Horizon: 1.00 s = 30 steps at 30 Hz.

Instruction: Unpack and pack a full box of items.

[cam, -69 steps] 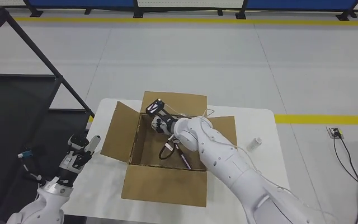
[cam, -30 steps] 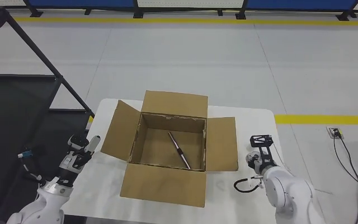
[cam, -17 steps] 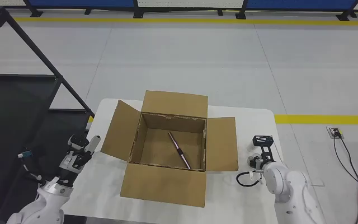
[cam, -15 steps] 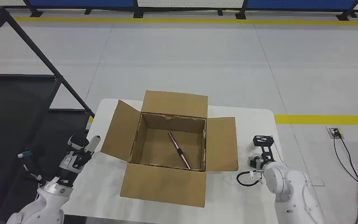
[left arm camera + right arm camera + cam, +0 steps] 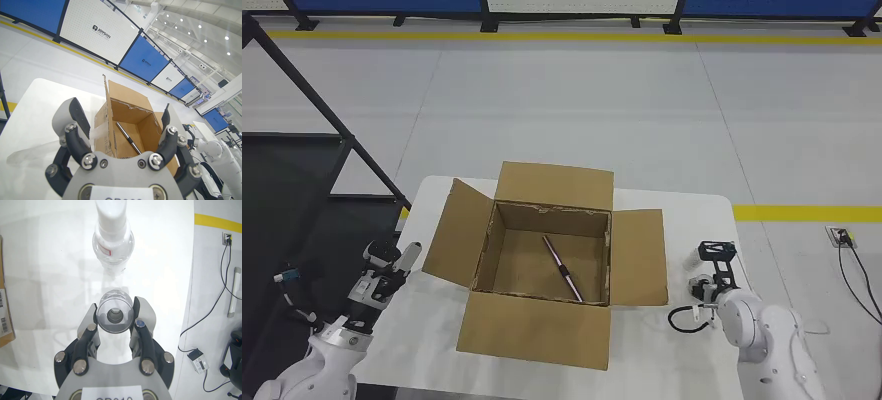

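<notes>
Two pincers are at work on one white worktop (image 5: 642, 345), with an open cardboard box (image 5: 537, 330) standing at its middle, all four flaps spread outward.

**Box contents.** One thin metal rod (image 5: 564, 268) lies flat on the box floor. In the top view its long axis runs diagonally, one end pointing to the far left corner and the other to the near right wall.

**Right pincer** (image 5: 115, 313). It hangs over the right part of the worktop, beside the box's right flap. Its fingers are opening around a small clear container (image 5: 115, 317), letting it go, one finger on each side. The container is seen end-on from the wrist, so its long axis runs along the fingers, down toward the worktop. Whether its base touches the surface cannot be told.

**Bottle** (image 5: 113, 243). A clear bottle stands upright on the worktop just beyond the small container, apart from it, white cap uppermost.

**Left pincer** (image 5: 121, 106). It is at the left edge of the worktop, well apart from the box and pointed toward it. Its fingers are spread wide and hold nothing.

**Floor.** A black cable (image 5: 225, 262) runs from a wall socket beside the worktop's right side.
</notes>
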Motion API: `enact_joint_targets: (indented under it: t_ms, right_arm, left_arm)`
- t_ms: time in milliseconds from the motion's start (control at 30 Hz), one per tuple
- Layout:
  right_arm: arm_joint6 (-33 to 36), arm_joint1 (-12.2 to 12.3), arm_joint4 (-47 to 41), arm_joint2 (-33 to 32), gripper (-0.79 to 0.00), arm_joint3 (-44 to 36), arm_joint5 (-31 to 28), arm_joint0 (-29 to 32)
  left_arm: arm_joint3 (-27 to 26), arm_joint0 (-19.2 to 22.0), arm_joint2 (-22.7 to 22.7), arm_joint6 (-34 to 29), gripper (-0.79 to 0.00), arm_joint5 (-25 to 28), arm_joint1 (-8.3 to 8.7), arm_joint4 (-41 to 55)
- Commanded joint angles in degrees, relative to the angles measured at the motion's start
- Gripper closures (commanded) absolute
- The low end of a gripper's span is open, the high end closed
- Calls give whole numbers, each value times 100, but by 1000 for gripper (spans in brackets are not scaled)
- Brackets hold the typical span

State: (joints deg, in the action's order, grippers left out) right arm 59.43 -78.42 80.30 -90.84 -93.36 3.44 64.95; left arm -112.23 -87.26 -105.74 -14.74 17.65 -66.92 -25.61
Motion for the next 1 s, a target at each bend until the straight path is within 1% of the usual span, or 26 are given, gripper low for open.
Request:
enact_joint_targets:
  t_ms: [0,100,200,333,367,400,467,533,567,667,733,833,900,967]
  right_arm:
    - [-2,5,27,11,-385,-228,38,39]
    - [141,19,135,64,-385,-526,-1,108]
    - [318,23,265,164,-388,-580,40,51]
    - [113,17,295,238,-413,-835,165,33]
    - [8,14,290,247,-477,-974,226,54]
    - [-112,8,266,276,-591,-1143,270,83]
    - [-415,-5,170,384,-702,-1569,284,157]
    - [-705,-17,131,613,-767,-1991,125,239]
    - [-867,-26,91,765,-785,-2175,41,258]
    - [-1195,-51,14,1329,-785,-2414,-402,154]
    - [-1207,-75,-117,1730,-785,-2271,-774,-100]
    - [-915,-148,-358,2371,-776,-1667,-1213,-781]
    - [-635,-229,-534,2804,-785,-1057,-1333,-1336]
    - [-448,-342,-709,3245,-785,-345,-1286,-1887]
  left_arm:
    - [0,0,0,0,-785,0,0,0]
    - [0,0,0,0,-785,0,0,0]
    - [0,0,0,0,-785,0,0,0]
    - [0,0,0,0,-785,0,0,0]
    - [0,0,0,0,-785,0,0,0]
    - [0,0,0,0,-785,0,0,0]
    - [0,0,0,0,-785,0,0,0]
    - [0,0,0,0,-785,0,0,0]
    - [0,0,0,0,-785,0,0,0]
    - [0,0,0,0,-785,0,0,0]
    - [-4,-20,-7,55,-785,-23,-3,13]
    - [3,-109,-85,170,-785,-24,-7,84]
    - [-1,-177,-155,240,-785,-34,-10,136]
    - [-14,-252,-229,292,-785,-29,-13,211]
